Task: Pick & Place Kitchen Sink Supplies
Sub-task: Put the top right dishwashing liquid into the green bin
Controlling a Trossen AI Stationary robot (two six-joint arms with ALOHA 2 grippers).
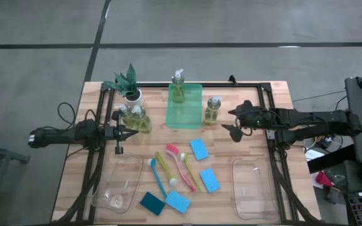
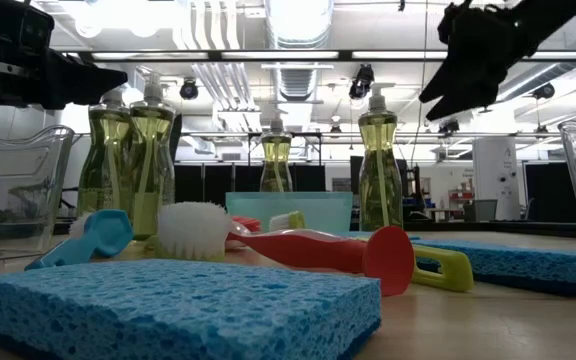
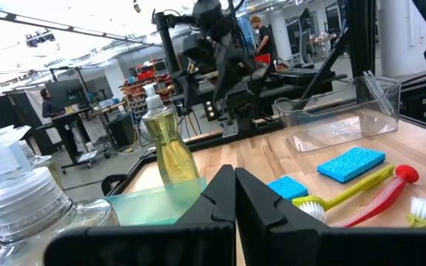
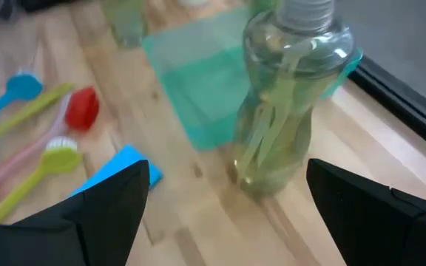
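Soap bottles stand upright on the table: one (image 1: 178, 88) on the green tray (image 1: 187, 113), one (image 1: 212, 110) right of the tray, and two (image 1: 137, 118) at the left. Blue sponges (image 1: 198, 149), a teal sponge (image 1: 151, 203) and pink-red (image 1: 180, 164), blue (image 1: 159, 177) and yellow (image 1: 188, 172) brushes lie at the middle. My right gripper (image 1: 232, 123) hangs open above the table, just right of the bottle (image 4: 287, 111) beside the tray. Its fingers (image 4: 102, 207) stand apart, short of the bottle. My left gripper (image 3: 235, 188) is shut, held level by the two left bottles.
A spiky plant in a white pot (image 1: 131, 88) stands at the far left. Clear bins sit at the near left (image 1: 119, 183) and near right (image 1: 254, 187). Bare wood shows between the right bin and the sponges.
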